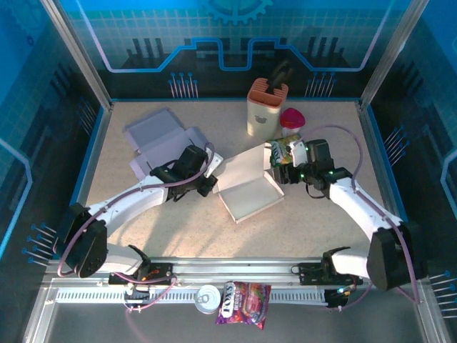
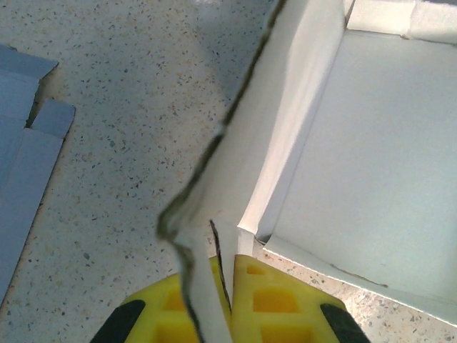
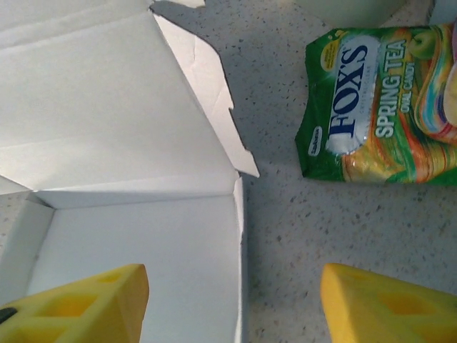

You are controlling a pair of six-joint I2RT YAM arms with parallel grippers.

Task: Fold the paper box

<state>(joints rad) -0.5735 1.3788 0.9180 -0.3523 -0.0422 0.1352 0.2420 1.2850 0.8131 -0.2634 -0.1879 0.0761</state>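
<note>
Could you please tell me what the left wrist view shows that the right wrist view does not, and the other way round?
Left wrist view: the left gripper is shut on the crumpled edge of a side wall of the white paper box. A flat grey-blue cardboard sheet lies off to the left.
Right wrist view: the right gripper is open, with one finger over the box's inside and one over the table. The lid is folded back, and a green Fox's Spring Tea candy bag lies apart from the box.
Shared: the box's white interior and the speckled table.
</note>
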